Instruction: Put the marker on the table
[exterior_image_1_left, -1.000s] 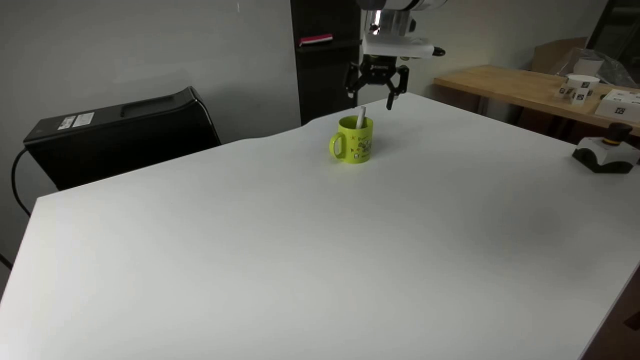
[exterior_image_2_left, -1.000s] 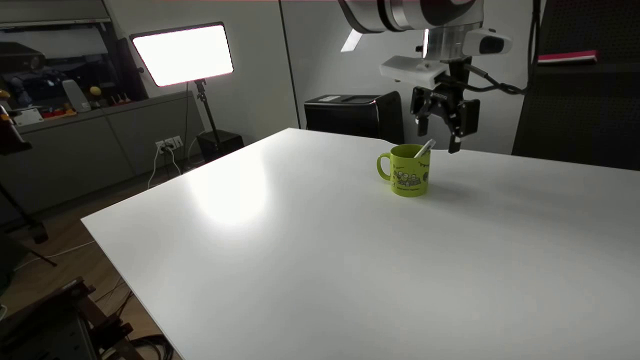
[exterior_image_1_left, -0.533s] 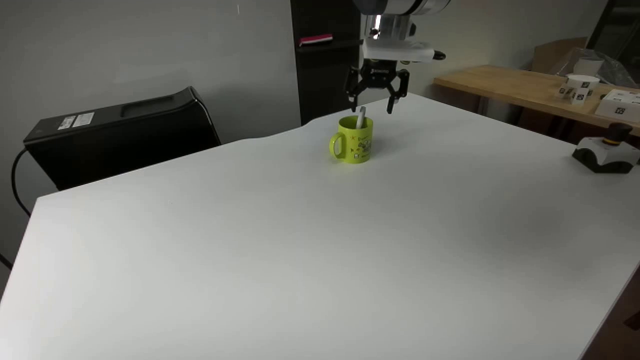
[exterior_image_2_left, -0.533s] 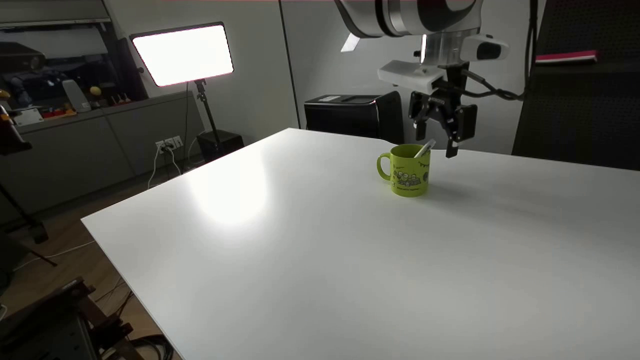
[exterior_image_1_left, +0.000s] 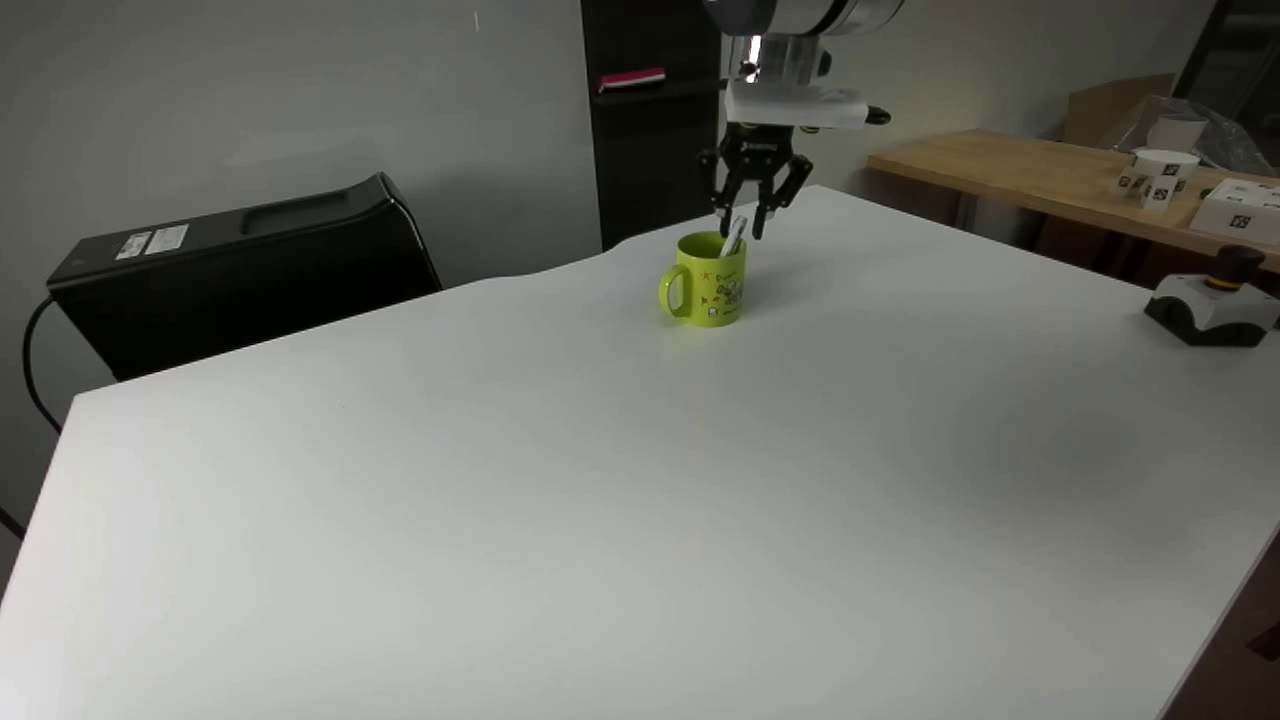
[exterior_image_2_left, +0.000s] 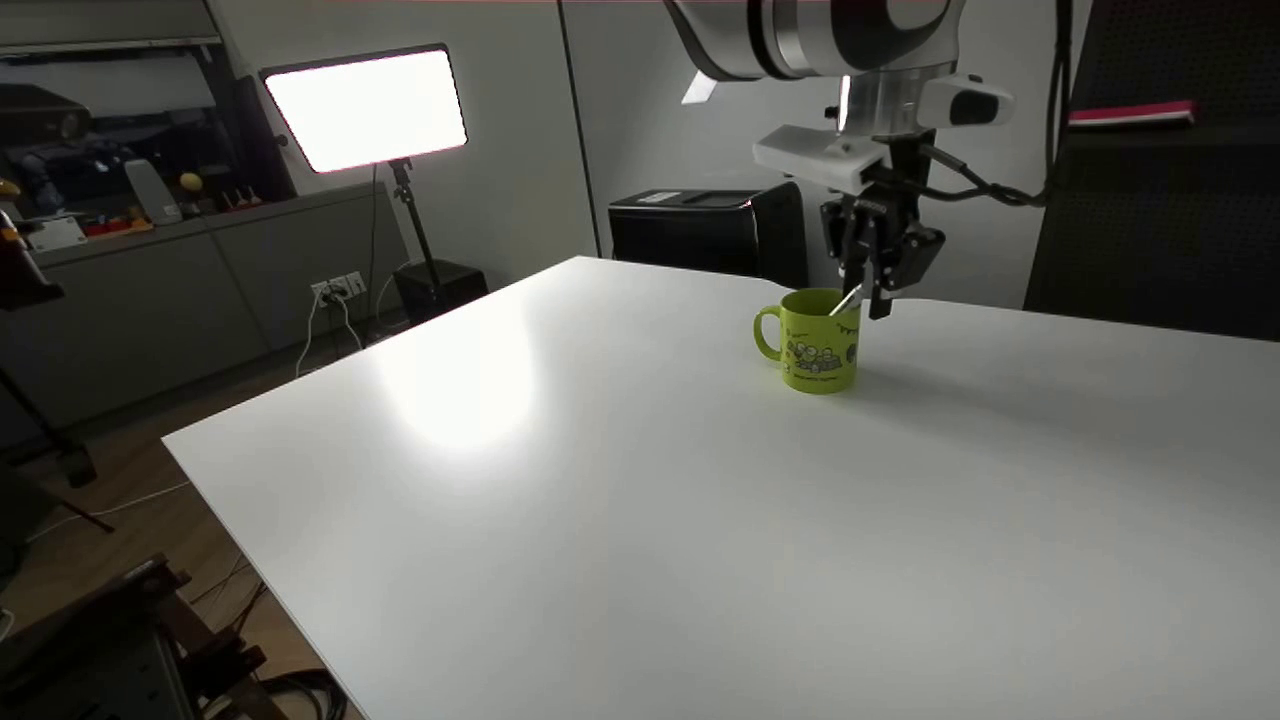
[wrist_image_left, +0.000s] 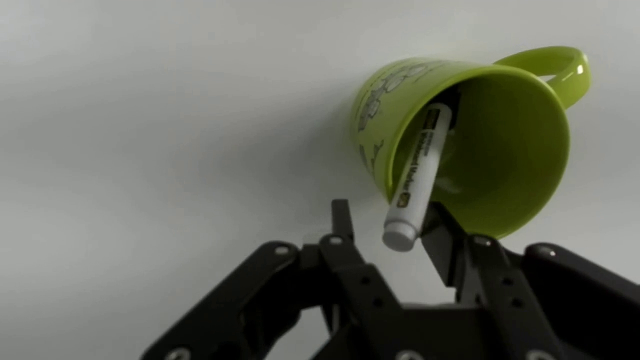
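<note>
The white marker (wrist_image_left: 420, 170) leans inside the lime-green mug (wrist_image_left: 500, 150), its plain white end sticking out over the rim and its dark end down in the mug. In both exterior views the mug (exterior_image_1_left: 712, 285) stands upright on the white table (exterior_image_2_left: 650, 480). My gripper (wrist_image_left: 388, 210) is above the mug rim with its fingers part way together around the marker's upper end. The right-hand finger in the wrist view touches or nearly touches the marker. A clear gap shows between the marker and the left-hand finger (wrist_image_left: 342, 217).
A white and black device with a dark knob (exterior_image_1_left: 1215, 300) sits at the table's side edge. Beyond that edge is a wooden table (exterior_image_1_left: 1000, 170) with boxes. A black case (exterior_image_1_left: 250, 260) stands behind the table, and a bright lamp panel (exterior_image_2_left: 370, 110) stands further off.
My gripper has come down a little, and its fingers have moved well towards each other. The marker's exposed end has tilted over in the mug. The mug has stayed in place.
</note>
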